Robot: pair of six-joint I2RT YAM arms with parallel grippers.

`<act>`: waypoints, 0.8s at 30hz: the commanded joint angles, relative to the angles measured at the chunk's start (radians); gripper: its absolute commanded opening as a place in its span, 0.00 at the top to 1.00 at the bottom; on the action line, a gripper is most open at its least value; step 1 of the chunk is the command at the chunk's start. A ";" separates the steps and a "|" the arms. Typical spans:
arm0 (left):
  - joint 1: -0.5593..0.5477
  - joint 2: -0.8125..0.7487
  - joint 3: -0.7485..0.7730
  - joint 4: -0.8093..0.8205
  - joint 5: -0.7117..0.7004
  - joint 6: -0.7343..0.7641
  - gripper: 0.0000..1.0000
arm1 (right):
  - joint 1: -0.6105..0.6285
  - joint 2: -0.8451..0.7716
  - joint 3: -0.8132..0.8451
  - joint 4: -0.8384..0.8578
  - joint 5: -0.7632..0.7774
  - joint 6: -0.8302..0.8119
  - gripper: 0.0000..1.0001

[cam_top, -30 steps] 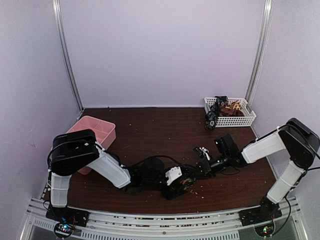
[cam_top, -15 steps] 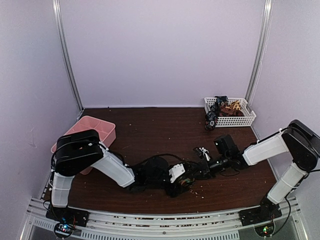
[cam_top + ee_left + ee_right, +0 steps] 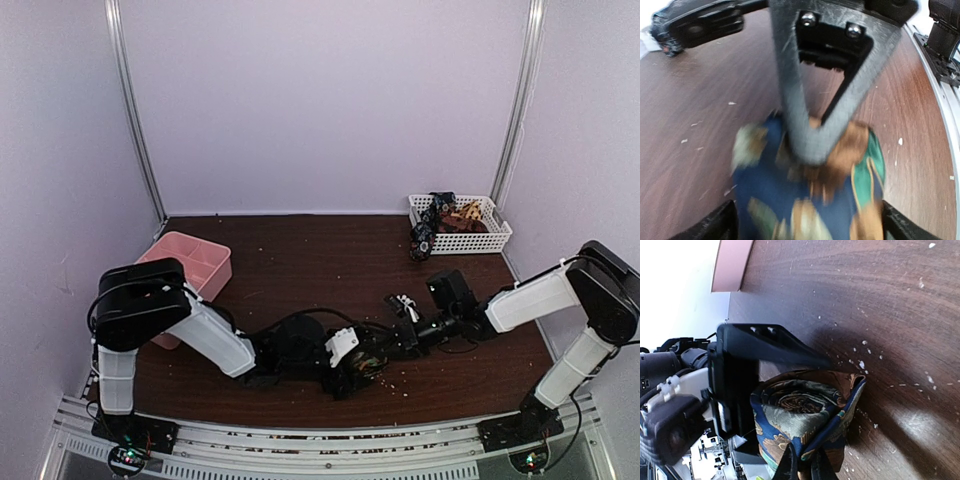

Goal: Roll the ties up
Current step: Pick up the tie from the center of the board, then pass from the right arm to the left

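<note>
A tie (image 3: 800, 410) lies rolled into a small coil on the dark wood table, dark blue with brown, grey-green and teal patterns. In the left wrist view the tie (image 3: 810, 200) is blurred. My left gripper (image 3: 807, 225) is open, with one black jaw on each side of the coil. My right gripper (image 3: 804, 465) is shut on the tie, its thin tips pinching the coil's outer fold. Its grey finger (image 3: 805, 115) reaches down onto the coil's top. From above, both grippers meet at the tie (image 3: 372, 363), the left gripper (image 3: 360, 366) from the left and the right gripper (image 3: 392, 346) from the right.
A white basket (image 3: 495, 240) at the back right holds more ties (image 3: 440, 222), one draped over its left rim. A pink divided box (image 3: 195, 262) stands at the left. Pale crumbs (image 3: 405, 385) lie around the coil. The front rail (image 3: 320, 440) runs in front of the grippers.
My left gripper's jaws have widened around the coil and the left wrist has shifted slightly left. The right gripper keeps its pinch in the same place.
</note>
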 commanded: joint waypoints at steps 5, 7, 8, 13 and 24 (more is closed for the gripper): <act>0.004 -0.213 -0.134 0.008 -0.107 -0.088 0.02 | -0.010 -0.118 0.028 -0.002 0.031 0.042 1.00; 0.004 -0.264 -0.144 -0.046 -0.117 -0.129 0.02 | -0.014 -0.145 0.043 -0.010 0.032 0.045 1.00; 0.004 -0.296 -0.156 -0.065 -0.115 -0.139 0.02 | -0.016 -0.158 0.051 -0.013 0.032 0.046 1.00; 0.005 -0.476 -0.249 -0.094 -0.224 -0.240 0.02 | -0.025 -0.219 0.082 -0.005 0.032 0.056 1.00; 0.036 -0.898 -0.275 -0.335 -0.259 -0.301 0.02 | -0.018 -0.305 0.213 0.077 0.007 0.098 1.00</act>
